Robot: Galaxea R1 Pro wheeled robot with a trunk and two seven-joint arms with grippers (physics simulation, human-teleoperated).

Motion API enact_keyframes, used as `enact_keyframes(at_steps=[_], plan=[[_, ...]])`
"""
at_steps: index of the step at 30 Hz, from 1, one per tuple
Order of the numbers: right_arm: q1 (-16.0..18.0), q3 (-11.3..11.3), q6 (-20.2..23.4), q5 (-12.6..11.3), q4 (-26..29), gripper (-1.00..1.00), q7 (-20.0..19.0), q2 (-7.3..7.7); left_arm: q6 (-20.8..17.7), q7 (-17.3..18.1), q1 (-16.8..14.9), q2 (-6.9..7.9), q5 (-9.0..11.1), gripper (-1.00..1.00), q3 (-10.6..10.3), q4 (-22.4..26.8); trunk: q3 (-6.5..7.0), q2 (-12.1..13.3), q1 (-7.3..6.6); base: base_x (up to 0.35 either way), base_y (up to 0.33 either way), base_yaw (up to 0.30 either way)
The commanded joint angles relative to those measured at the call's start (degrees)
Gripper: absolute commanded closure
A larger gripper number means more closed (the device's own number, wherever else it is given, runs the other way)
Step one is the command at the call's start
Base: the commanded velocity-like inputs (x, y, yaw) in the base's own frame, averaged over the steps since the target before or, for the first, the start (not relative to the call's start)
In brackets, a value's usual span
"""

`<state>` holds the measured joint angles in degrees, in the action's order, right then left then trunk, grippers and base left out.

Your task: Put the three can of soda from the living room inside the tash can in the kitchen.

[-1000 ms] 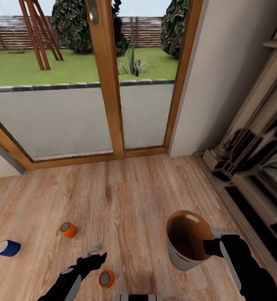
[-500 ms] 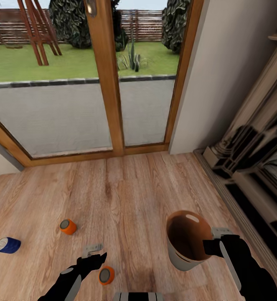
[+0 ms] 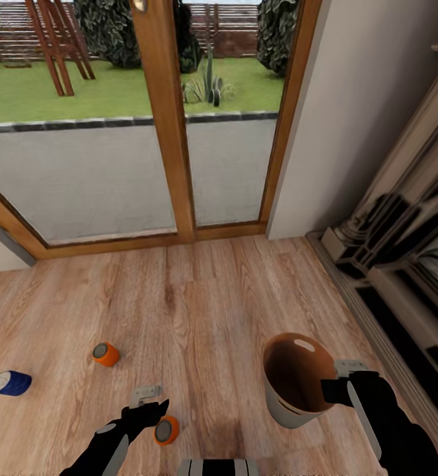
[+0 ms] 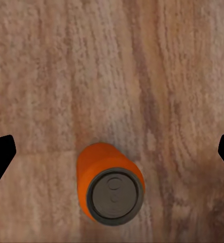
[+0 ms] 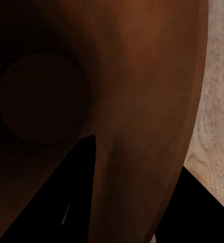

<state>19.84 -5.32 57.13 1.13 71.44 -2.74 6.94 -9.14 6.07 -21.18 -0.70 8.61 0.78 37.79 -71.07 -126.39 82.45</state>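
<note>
Over the plank floor [image 3: 199, 311] our spread left gripper [image 3: 154, 402] hangs above the near orange can [image 3: 166, 430], the other two cans lying toward ten o'clock, while our right gripper [image 3: 341, 382] clamps the bin's [image 3: 281, 404] rim; next, we judge, a straight descent and closure.

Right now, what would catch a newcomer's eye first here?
Probably the bin, tilted with its glossy brown inside showing, its rim gripped by the right gripper. Then three cans lying on the plank floor: an orange can beside the open left gripper, another orange can, and a blue can.
</note>
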Motion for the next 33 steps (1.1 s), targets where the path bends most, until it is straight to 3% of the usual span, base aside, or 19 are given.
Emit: enact_keyframes(at_steps=[1,26,33], plan=[[0.0,0.0,0.0,-0.8,0.0,1.00,0.0,0.01,0.0,0.0,0.0,0.00,0.0,-1.00,0.0,0.0,-0.09,0.0,-0.01,0.000,-0.001,0.000],[0.0,0.0,0.0,-0.8,0.0,1.00,0.0,0.02,0.0,0.1,0.0,0.00,0.0,-1.00,-0.1,0.0,-2.42,0.0,-0.01,0.000,0.000,0.000],[0.0,0.0,0.0,-0.8,0.0,1.00,0.0,0.01,0.0,0.1,0.0,0.00,0.0,-1.00,-0.1,0.0,-3.97,-2.0,1.09,0.000,0.000,0.000]])
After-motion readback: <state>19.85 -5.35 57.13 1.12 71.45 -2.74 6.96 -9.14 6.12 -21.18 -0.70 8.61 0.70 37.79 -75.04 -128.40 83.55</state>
